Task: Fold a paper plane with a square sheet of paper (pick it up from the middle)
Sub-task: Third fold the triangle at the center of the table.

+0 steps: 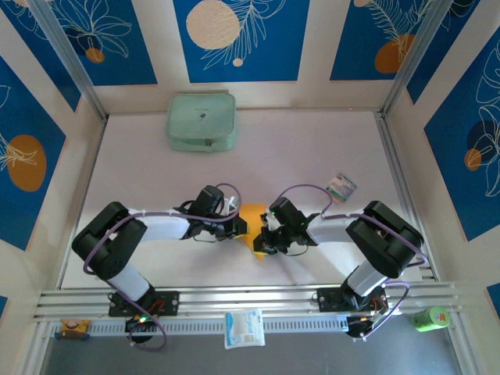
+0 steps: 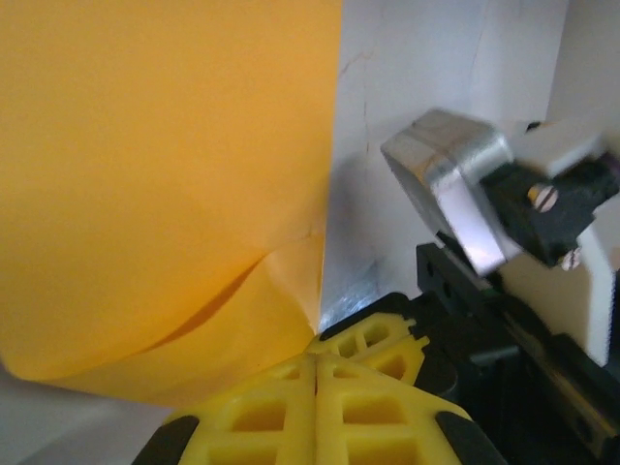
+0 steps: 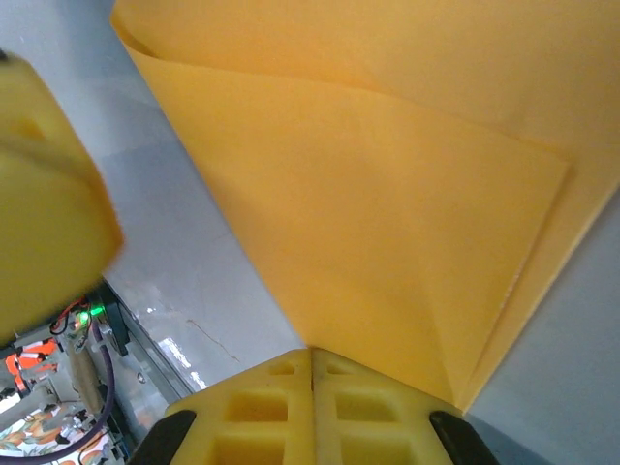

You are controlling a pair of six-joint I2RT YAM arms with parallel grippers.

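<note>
The square sheet of paper [image 1: 254, 219] is orange-yellow and sits between the two arms near the table's front middle. It is folded over on itself, with overlapping layers in the left wrist view [image 2: 165, 174] and the right wrist view [image 3: 387, 194]. No paper plane shape is in view. My left gripper [image 1: 243, 226] is shut, its yellow fingertips [image 2: 315, 360] pinching a corner of the paper. My right gripper [image 1: 265, 237] is shut too, with a pointed edge of the paper running into the seam between its fingertips [image 3: 312, 356]. The two grippers almost touch.
A pale green zipped pouch [image 1: 202, 121] lies at the back. A small striped card [image 1: 341, 186] lies right of centre. A white-and-blue packet [image 1: 244, 327] and a green object [image 1: 430, 318] sit by the front rail. The right arm's body [image 2: 465, 194] is close beside the left gripper.
</note>
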